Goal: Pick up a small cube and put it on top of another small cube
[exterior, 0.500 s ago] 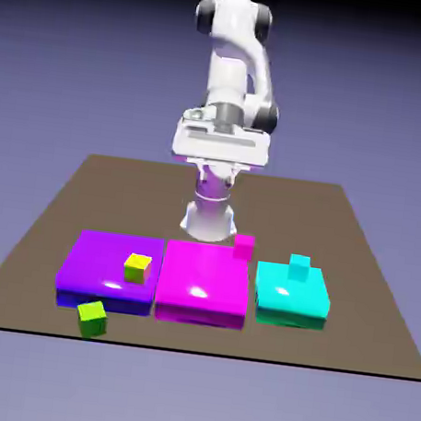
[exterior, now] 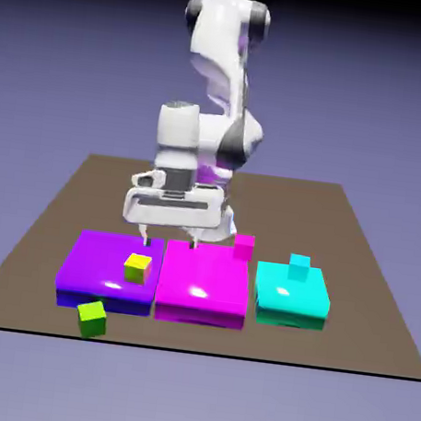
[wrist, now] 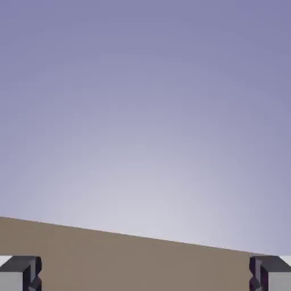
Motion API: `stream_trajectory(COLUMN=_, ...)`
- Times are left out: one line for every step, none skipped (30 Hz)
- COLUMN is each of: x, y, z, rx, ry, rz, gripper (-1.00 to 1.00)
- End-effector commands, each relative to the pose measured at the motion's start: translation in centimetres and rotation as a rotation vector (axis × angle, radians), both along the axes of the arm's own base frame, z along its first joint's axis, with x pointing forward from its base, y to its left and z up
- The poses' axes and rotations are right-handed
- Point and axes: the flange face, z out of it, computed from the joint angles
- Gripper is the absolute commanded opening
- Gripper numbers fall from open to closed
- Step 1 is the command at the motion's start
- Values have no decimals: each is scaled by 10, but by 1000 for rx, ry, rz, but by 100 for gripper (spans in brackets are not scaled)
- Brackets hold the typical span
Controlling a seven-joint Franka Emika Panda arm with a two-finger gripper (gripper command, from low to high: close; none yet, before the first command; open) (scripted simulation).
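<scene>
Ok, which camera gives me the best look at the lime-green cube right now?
The exterior view: the lime-green cube sits in plain sight on the table, in front of the purple platform. The hand view shows none of it, only bare table, backdrop and the open gripper's fingertips.

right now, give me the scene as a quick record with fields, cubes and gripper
gripper: open, empty, above the seam of the purple and magenta platforms
green cube: on the table, in front of the purple platform
yellow cube: on the purple platform
magenta cube: at the magenta platform's far corner
cyan cube: on the cyan platform
stack: not yet made
</scene>
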Motion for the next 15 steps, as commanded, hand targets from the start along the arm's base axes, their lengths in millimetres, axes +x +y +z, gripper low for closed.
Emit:
stream_trajectory(x=4, y=-6, z=-9, rx=-4, ry=30, rz=12, gripper=0)
stream_trajectory(x=8, y=-13, z=-19, rx=-9, ry=60, rz=22, gripper=0)
stream_trajectory(x=12, y=-20, z=-28, rx=-14, ry=89, rz=32, gripper=0)
stream_trajectory(x=15, y=-26, z=-36, rx=-19, ry=117, rz=43, gripper=0)
stream_trajectory(x=19, y=-33, z=-45, rx=-24, ry=145, rz=54, gripper=0)
stream_trajectory(x=22, y=-40, z=-53, rx=-30, ry=173, rz=66, gripper=0)
stream_trajectory(x=24, y=-47, z=-61, rx=-37, ry=200, rz=78, gripper=0)
stream_trajectory(x=27, y=-54, z=-69, rx=-43, ry=226, rz=90, gripper=0)
stream_trajectory(x=29, y=-61, z=-77, rx=-50, ry=252, rz=103, gripper=0)
stream_trajectory(x=32, y=-67, z=-84, rx=-58, ry=277, rz=116, gripper=0)
stream_trajectory(x=34, y=-74, z=-90, rx=-65, ry=302, rz=129, gripper=0)
stream_trajectory(x=36, y=-80, z=-97, rx=-74, ry=326, rz=144, gripper=0)
stream_trajectory(x=38, y=-86, z=-102, rx=-82, ry=350, rz=158, gripper=0)
stream_trajectory(x=40, y=-92, z=-108, rx=-91, ry=373, rz=174, gripper=0)
stream_trajectory(x=42, y=-98, z=-113, rx=-100, ry=396, rz=190, gripper=0)
